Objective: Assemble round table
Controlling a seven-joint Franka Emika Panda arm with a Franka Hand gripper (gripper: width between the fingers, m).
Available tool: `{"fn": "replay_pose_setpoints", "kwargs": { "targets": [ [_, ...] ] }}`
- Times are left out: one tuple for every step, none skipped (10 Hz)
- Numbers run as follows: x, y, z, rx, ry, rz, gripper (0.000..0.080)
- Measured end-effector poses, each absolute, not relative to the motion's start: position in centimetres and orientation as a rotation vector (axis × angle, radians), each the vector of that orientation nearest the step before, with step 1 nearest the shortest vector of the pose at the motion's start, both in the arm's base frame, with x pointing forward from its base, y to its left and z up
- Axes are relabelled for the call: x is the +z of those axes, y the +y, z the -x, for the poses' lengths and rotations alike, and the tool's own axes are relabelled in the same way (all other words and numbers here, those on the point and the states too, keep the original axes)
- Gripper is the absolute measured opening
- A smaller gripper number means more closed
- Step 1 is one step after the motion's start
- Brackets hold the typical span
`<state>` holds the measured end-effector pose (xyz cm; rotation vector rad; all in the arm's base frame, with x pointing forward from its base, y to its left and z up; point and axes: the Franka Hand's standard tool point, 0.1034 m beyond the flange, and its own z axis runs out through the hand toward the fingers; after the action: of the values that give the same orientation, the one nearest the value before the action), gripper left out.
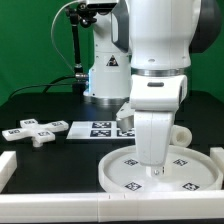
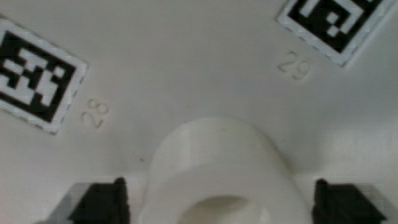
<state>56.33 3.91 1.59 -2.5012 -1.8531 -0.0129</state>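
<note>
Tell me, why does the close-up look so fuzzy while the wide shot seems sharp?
Wrist view: soft focus, the white plastic cylinder leg and the black-white square tags blur, probably from being so close to the lens. Exterior view: crisper edges, with even light on the large white rimmed round disc.

Behind your bench, a plain green backdrop [image 1: 30,40] fills the rear of the scene under bright, even light. The black tabletop [image 1: 40,105] before you is edged by a white rail [image 1: 50,208], and a dark stand [image 1: 76,45] rises at the exterior view's left.
</note>
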Motion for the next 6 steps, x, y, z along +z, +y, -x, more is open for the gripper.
{"fn": "replay_pose_setpoints", "kwargs": {
  "targets": [
    [1.6,3.9,-56.3,-0.013,-1.853,2.501,0.0597],
    [1.6,3.9,-56.3,-0.013,-1.852,2.502,0.0597],
    [1.6,3.8,-56.3,-0.013,-1.851,2.503,0.0640],
    [2.0,3.5,-56.2,-0.015,-1.849,2.508,0.0647],
    [2.8,3.5,-55.8,-0.031,-1.809,2.547,0.0647],
    [3.5,3.6,-55.2,-0.057,-1.755,2.598,0.0647]
  ]
}}
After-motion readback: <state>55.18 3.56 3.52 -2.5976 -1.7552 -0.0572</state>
